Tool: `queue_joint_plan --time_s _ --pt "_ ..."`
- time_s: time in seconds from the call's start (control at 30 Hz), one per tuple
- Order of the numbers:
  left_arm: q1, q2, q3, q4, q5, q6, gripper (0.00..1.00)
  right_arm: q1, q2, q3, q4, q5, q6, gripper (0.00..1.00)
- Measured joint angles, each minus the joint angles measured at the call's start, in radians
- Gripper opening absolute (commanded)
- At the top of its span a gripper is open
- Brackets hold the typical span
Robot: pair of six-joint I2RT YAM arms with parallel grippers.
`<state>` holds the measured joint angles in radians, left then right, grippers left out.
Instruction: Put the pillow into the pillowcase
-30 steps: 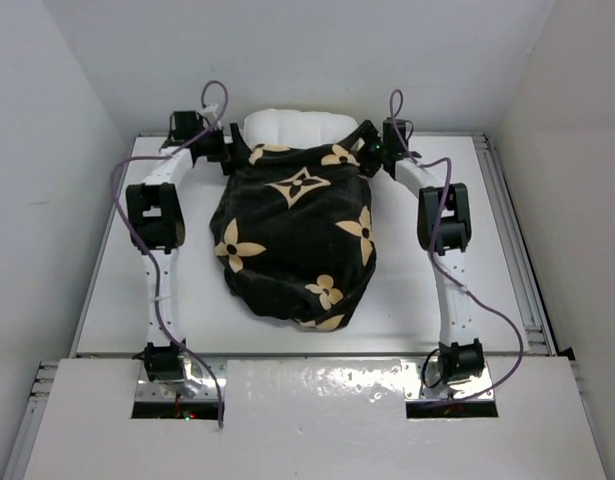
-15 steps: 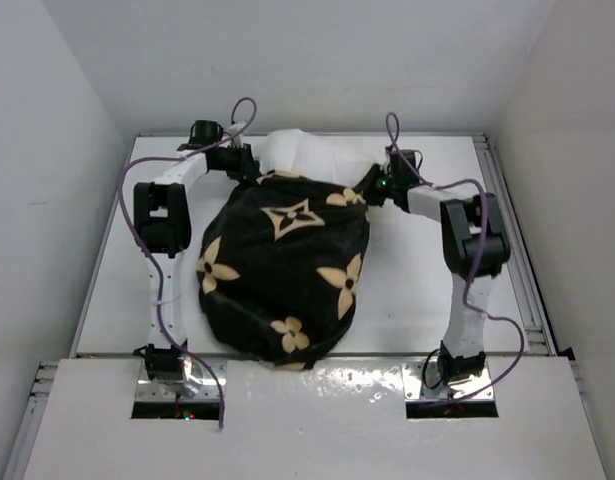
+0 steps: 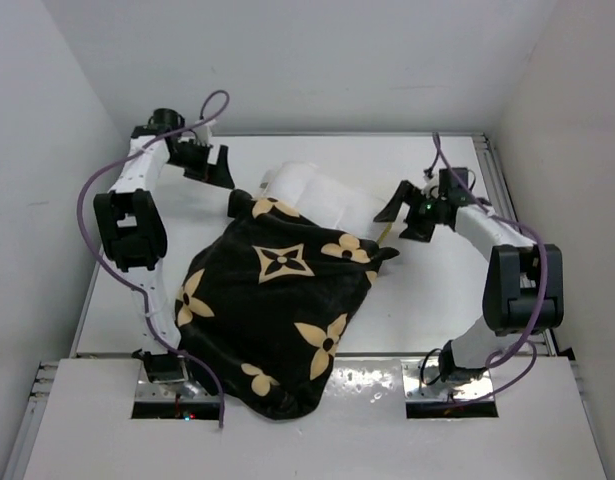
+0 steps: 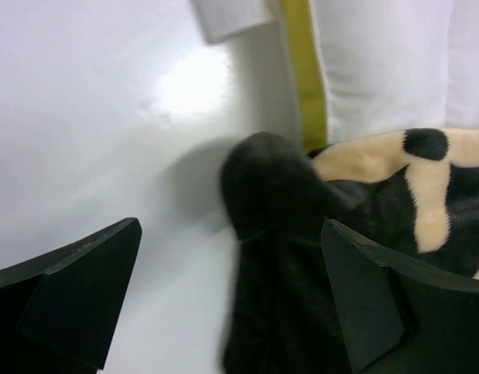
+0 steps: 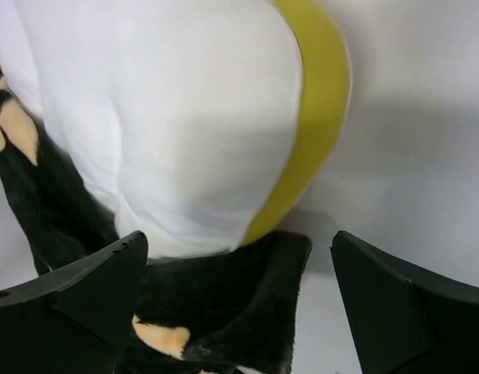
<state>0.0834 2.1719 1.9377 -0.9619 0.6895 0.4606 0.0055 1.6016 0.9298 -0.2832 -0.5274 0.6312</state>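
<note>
Pillow (image 3: 317, 196) mostly inside pillowcase (image 3: 277, 305) — far end exposed.

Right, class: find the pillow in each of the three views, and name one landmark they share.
Top external: pillow at upper centre, protruding from the pillowcase.
Left wrist: top right.
Right wrist: fills the upper left and centre.
Shared landmark: the pillowcase's black flowered edge.

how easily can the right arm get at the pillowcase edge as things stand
Likely easily: the right gripper is open, and the pillowcase edge lies just ahead of it by the pillow, with nothing between.
</note>
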Motion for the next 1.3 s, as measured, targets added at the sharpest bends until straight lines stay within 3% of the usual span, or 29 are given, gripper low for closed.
queue_joint_plan --time_s 0.07,0.13,0.17,0.2,0.23,0.27,0.3,0.33,0.4,0.43,0.6,0.7,0.83,0.9,0.93,0.97,1.0,1.07,1.1,1.2,1.23,1.3 --pt "0.023 -0.003 0.061 -0.018 -0.018 0.041 1.00 -0.011 0.030 0.110 -0.059 0.024 -0.051 0.99" --pt "0.029 -0.020 0.074 -0.042 -0.035 0.132 0.84 -0.017 0.066 0.231 -0.095 0.041 -0.100 0.99" --pt "0.023 -0.032 0.069 -0.063 -0.047 0.195 0.73 -0.019 0.086 0.285 -0.102 0.045 -0.119 0.98" --pt "0.011 -0.050 0.053 -0.081 -0.058 0.270 0.46 -0.024 0.109 0.339 -0.097 0.047 -0.138 0.93" --pt "-0.011 -0.080 0.014 -0.087 -0.074 0.360 0.37 -0.032 0.145 0.404 -0.097 0.046 -0.159 0.81" --pt "-0.037 -0.106 -0.021 -0.095 -0.088 0.443 0.44 -0.038 0.185 0.458 -0.102 0.043 -0.177 0.79" --pt "-0.064 -0.124 -0.041 -0.105 -0.095 0.523 0.57 -0.040 0.240 0.534 -0.117 0.035 -0.188 0.80" --pt "-0.097 -0.135 -0.047 -0.124 -0.098 0.607 0.86 -0.042 0.267 0.572 -0.124 0.033 -0.190 0.85" --pt "-0.158 -0.139 -0.031 -0.168 -0.096 0.764 0.96 -0.042 0.425 0.739 -0.118 0.022 -0.217 0.99" --pt "-0.187 -0.138 -0.017 -0.197 -0.094 0.835 1.00 -0.035 0.488 0.794 -0.109 0.016 -0.225 0.99" --pt "-0.275 -0.113 0.033 -0.282 -0.085 1.045 1.00 0.027 0.721 0.873 -0.015 -0.101 -0.193 0.99" --pt "-0.287 -0.062 0.031 -0.258 -0.089 1.056 1.00 0.068 0.808 0.864 0.041 -0.220 -0.164 0.99" --pt "-0.294 -0.025 -0.038 -0.183 -0.105 1.057 0.97 0.109 0.791 0.785 0.132 -0.347 -0.186 0.99" --pt "-0.300 -0.023 -0.067 -0.179 -0.118 1.064 0.65 0.116 0.762 0.728 0.172 -0.388 -0.187 0.98" --pt "-0.306 -0.022 -0.070 -0.186 -0.125 1.067 0.30 0.116 0.745 0.698 0.191 -0.404 -0.187 0.96" --pt "-0.313 -0.022 -0.070 -0.192 -0.130 1.063 0.08 0.114 0.727 0.667 0.203 -0.416 -0.188 0.91" --pt "-0.320 -0.020 -0.068 -0.195 -0.132 1.068 0.00 0.112 0.712 0.643 0.209 -0.428 -0.191 0.82" --pt "-0.334 -0.007 -0.036 -0.200 -0.137 1.055 0.00 0.107 0.679 0.610 0.212 -0.458 -0.198 0.65" --pt "-0.340 0.006 -0.002 -0.217 -0.137 1.038 0.00 0.106 0.665 0.603 0.211 -0.470 -0.200 0.51" --pt "-0.347 0.021 0.113 -0.257 -0.125 0.940 0.00 0.111 0.607 0.602 0.200 -0.493 -0.211 0.33" --pt "-0.347 0.022 0.150 -0.268 -0.117 0.896 0.00 0.115 0.579 0.602 0.195 -0.496 -0.215 0.18" --pt "-0.346 0.007 0.239 -0.271 -0.105 0.822 0.00 0.128 0.514 0.602 0.193 -0.497 -0.223 0.04"
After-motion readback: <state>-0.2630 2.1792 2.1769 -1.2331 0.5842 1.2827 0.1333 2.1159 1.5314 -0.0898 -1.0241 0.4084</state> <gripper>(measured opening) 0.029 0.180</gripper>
